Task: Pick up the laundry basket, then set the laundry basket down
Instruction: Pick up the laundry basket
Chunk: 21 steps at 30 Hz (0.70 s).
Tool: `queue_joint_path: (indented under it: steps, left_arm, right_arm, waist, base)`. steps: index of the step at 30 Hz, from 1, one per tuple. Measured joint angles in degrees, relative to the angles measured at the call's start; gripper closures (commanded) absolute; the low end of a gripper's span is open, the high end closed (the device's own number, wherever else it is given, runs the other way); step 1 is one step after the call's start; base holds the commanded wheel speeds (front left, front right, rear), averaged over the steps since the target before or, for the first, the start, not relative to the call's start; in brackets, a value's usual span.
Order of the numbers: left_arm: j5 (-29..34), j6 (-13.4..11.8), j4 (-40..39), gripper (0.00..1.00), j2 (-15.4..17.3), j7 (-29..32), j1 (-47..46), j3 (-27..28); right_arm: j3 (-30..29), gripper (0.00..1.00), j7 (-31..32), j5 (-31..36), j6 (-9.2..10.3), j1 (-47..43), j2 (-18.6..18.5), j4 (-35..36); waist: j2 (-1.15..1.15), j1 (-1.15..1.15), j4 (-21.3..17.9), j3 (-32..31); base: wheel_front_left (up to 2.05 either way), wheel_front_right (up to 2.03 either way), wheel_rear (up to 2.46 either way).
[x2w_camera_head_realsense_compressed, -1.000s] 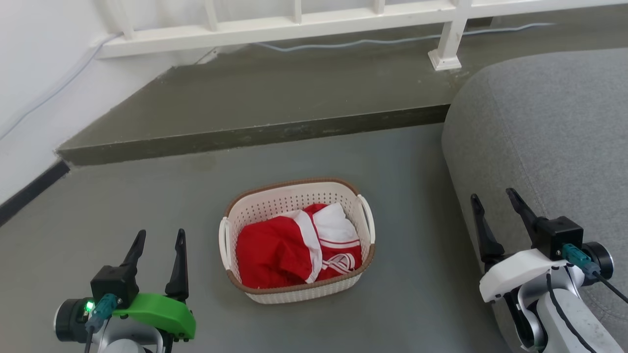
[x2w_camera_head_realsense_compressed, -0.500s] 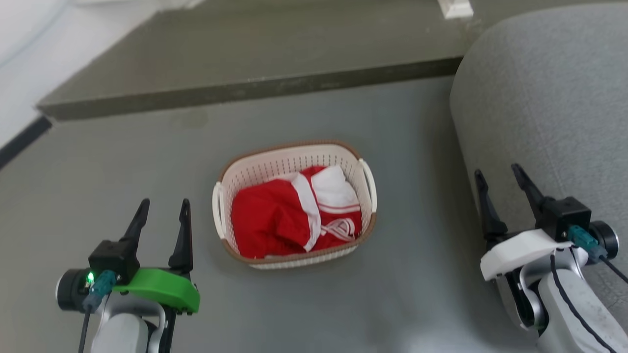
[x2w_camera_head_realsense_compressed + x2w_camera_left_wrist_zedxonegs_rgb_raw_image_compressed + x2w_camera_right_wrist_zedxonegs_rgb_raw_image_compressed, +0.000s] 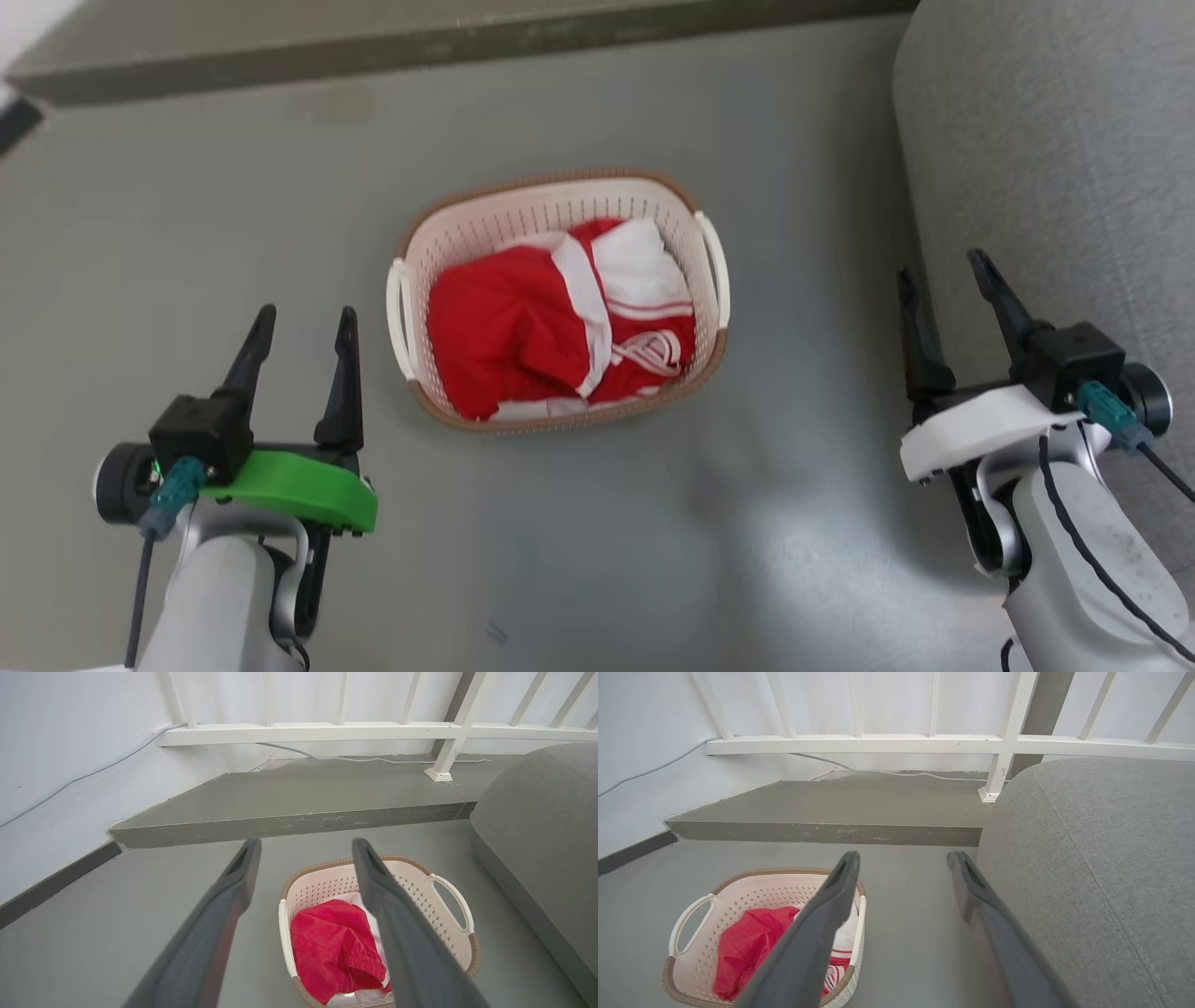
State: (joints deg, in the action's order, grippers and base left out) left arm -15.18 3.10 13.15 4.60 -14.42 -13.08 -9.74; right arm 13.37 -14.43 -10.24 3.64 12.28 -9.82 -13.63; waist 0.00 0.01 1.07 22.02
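Note:
The laundry basket point(image 3: 551, 191) stands on the grey floor, cream-white and perforated with a brown rim and a white loop handle on each side. A red and white garment point(image 3: 551, 322) lies inside. My left gripper point(image 3: 303, 317) hangs open at the lower left, a short way left of the basket's left handle point(image 3: 400, 317). My right gripper point(image 3: 941, 266) hangs open at the right, well clear of the basket's right handle point(image 3: 717, 266) and close to the grey cushion. The left wrist view has the basket point(image 3: 434, 891) behind the fingers, and in the right wrist view the basket point(image 3: 752, 891) sits lower left.
A large grey upholstered cushion point(image 3: 1055, 140) fills the right side, beside my right arm. A raised concrete step point(image 3: 373, 37) runs along the back, with a white railing point(image 3: 327, 730) and a cable point(image 3: 373, 759) beyond it. A white wall point(image 3: 70, 742) stands to the left.
The head camera has tilted down, so the basket, step and cushion sit higher in the picture. Both grippers stay open and apart from the basket.

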Motion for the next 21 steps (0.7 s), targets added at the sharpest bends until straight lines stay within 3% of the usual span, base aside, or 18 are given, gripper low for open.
queue_joint_path:
  steps: [21]
  left_arm:
    - [0.0, 1.5, 0.3, 0.0, -0.2, 0.0, -9.8, 0.6]
  right_arm:
    - [0.0, 0.0, 0.0, 1.4, 0.52, 8.7, 1.7, 1.3]
  waist:
    - [0.0, 0.01, -0.4, 16.4]
  base:
    - [0.0, 0.0, 0.0]
